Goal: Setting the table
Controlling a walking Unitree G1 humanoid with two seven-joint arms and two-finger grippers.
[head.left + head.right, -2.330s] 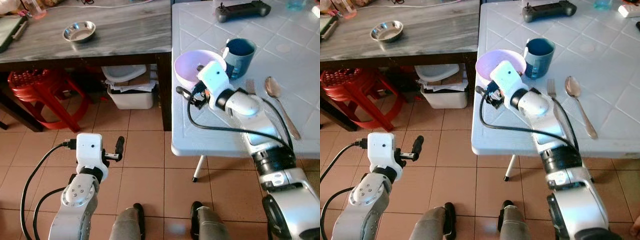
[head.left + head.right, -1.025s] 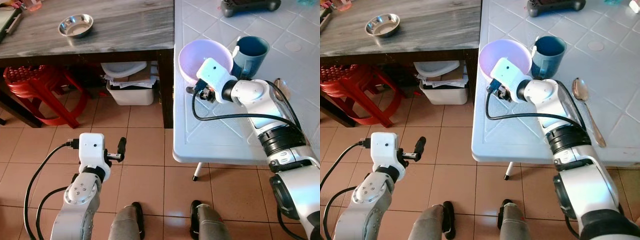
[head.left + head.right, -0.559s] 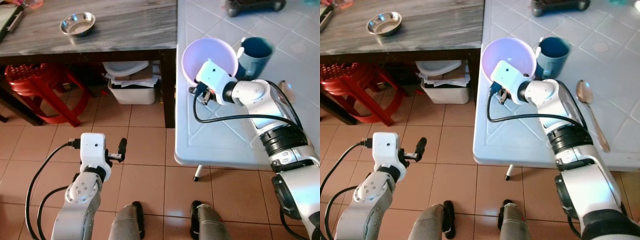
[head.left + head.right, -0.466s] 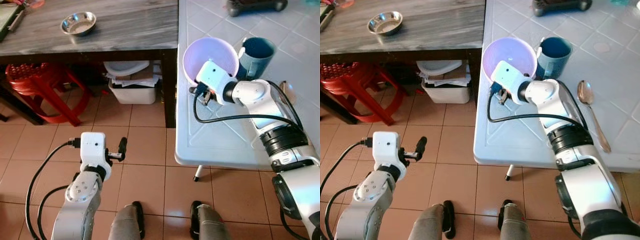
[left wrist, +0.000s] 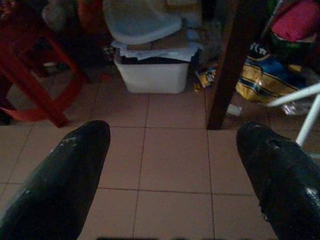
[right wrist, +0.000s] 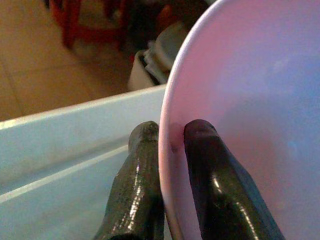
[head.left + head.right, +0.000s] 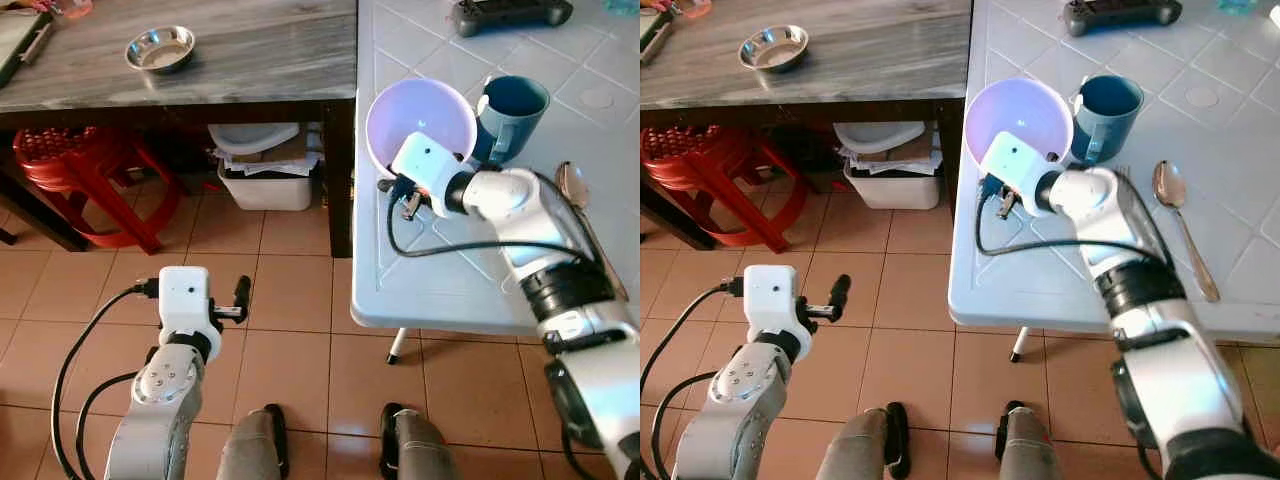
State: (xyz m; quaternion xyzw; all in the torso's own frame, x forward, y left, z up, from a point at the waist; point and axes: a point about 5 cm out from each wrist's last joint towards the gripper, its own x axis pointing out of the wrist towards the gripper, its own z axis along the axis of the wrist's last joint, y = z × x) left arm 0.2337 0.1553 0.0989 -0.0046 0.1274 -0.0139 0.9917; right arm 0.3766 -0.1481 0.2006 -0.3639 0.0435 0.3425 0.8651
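Note:
A pale purple bowl point(image 7: 420, 122) stands tipped up near the left edge of the white tiled table point(image 7: 430, 290), its opening facing me. My right gripper point(image 6: 170, 137) is shut on the bowl's near rim, one finger inside and one outside. A blue mug point(image 7: 510, 105) stands just right of the bowl. A metal spoon point(image 7: 1180, 225) lies further right, beside my right arm. My left gripper point(image 5: 172, 145) hangs open at about table height over the floor tiles, holding nothing.
A black game controller point(image 7: 510, 12) lies at the table's far side. A small steel bowl point(image 7: 160, 47) sits on the grey table point(image 7: 250, 60) to the left. Under that table are a red stool point(image 7: 70, 165) and a white bin point(image 7: 265, 180).
The purple bowl in my right gripper has come down a little and tipped more toward me. The whole view has shifted a little. The left arm has not moved.

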